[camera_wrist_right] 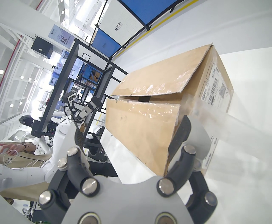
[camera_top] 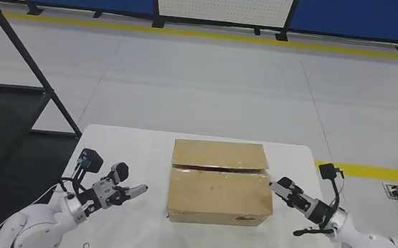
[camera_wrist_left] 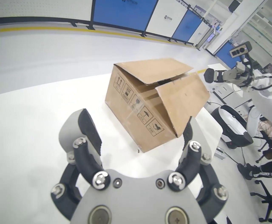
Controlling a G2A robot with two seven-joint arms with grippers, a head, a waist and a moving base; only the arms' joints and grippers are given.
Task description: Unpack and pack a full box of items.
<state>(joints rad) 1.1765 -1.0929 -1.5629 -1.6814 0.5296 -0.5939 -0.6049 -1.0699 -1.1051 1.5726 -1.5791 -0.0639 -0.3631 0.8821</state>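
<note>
Top view, one cardboard box point(camera_top: 218, 191), left pincer point(camera_top: 130, 179), right pincer point(camera_top: 281, 187), both spread

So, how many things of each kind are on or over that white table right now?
Cardboard box: 1, top flaps ajar, contents hidden
End effectors: 2, the left end effector and the right end effector, both open, one at either side of the box
Total: 3
</note>
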